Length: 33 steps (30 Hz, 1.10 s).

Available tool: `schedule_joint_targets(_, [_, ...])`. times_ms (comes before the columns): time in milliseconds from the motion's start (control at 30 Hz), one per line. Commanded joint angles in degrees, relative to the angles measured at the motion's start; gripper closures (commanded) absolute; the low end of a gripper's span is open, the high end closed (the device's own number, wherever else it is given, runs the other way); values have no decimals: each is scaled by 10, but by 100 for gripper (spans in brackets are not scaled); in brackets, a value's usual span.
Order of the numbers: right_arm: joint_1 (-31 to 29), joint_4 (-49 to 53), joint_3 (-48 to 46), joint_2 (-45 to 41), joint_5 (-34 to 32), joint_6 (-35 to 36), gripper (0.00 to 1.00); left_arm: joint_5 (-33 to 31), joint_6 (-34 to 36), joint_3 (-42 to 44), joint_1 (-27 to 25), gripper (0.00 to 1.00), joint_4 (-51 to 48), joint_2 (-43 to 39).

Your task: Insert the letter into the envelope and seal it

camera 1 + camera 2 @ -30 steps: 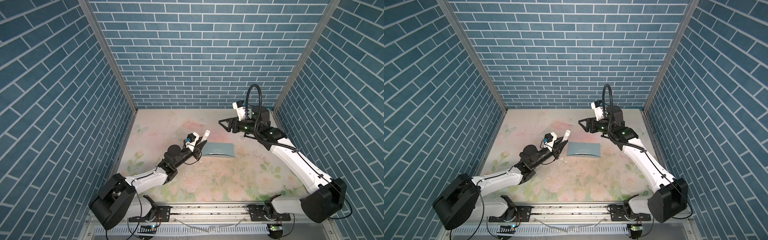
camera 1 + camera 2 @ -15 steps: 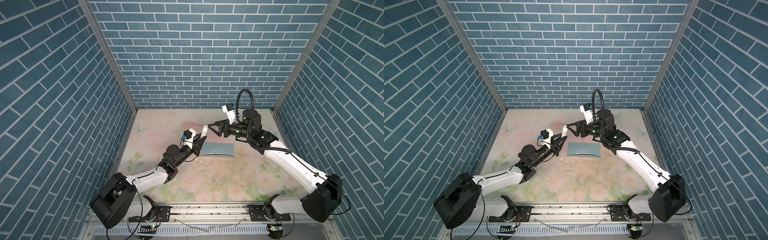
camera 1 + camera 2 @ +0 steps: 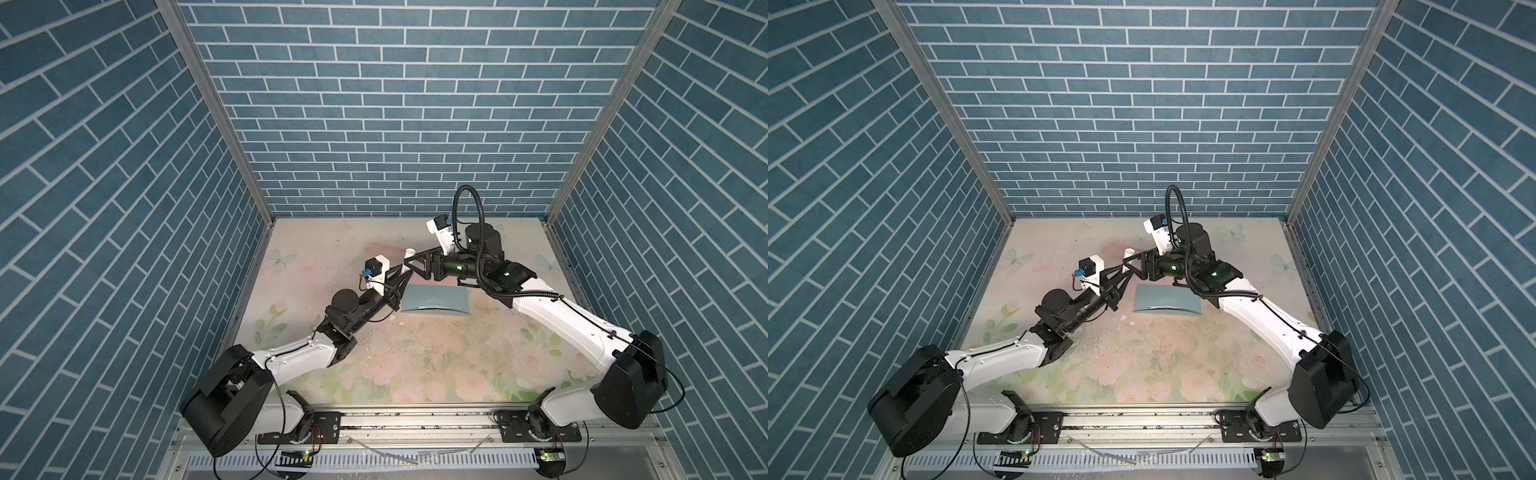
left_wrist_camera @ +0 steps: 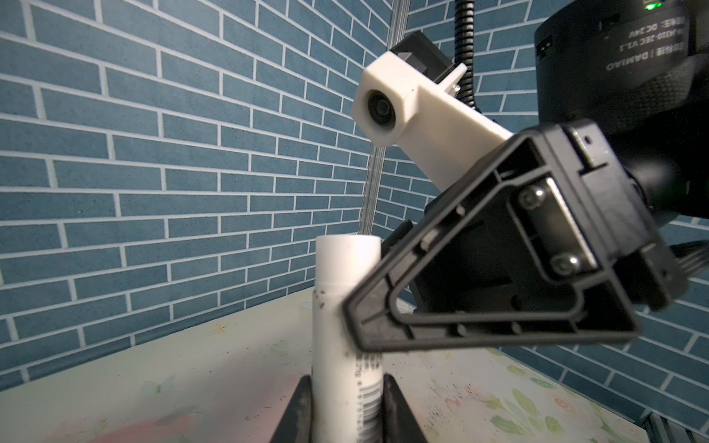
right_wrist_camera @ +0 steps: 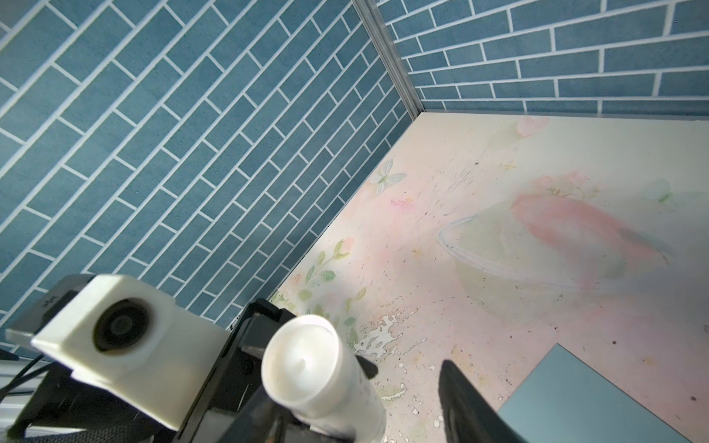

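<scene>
Plainly, the flimsy envelope [image 3: 434, 298] wanted an edge grip.
Left jaws clamped a glue stick [image 4: 332, 360]; right jaws stood open round its top.

R tool [image 3: 408, 262] | swung in frm back-right to white tube [image 3: 409, 252] | jaws now astride it | L tool [image 3: 402, 276] raised tube slightly

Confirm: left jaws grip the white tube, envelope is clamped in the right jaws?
Wrong on the envelope: it lies on the table, not in the right jaws, as both top views show. Left jaws do grip the white tube.
</scene>
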<state>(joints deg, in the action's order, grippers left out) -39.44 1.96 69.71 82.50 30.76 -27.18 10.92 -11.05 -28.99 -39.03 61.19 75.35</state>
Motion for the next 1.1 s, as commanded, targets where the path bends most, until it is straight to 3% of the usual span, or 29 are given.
schedule_joint_targets(0, [-6,-20,41,6,11,-5,42,1,-4,-15,-3,100,14,4])
schedule_joint_targets(167, [-11,-22,50,12,11,-4,48,3,-5,-14,-4,100,9,3])
schedule_joint_targets(433, [-16,-17,56,19,14,-1,70,6,-4,-15,-4,100,-5,-3])
schedule_joint_targets(700, [-20,8,67,24,12,18,80,10,-4,-23,-4,99,-29,-4])
schedule_joint_targets(733, [-20,9,67,24,12,20,80,12,-4,-24,-5,94,-32,-4])
schedule_joint_targets(933, [-20,86,90,18,0,94,83,32,-3,-30,-1,47,-73,-22])
schedule_joint_targets(1067, [-12,198,133,16,3,196,85,134,-36,-44,39,28,-133,-52])
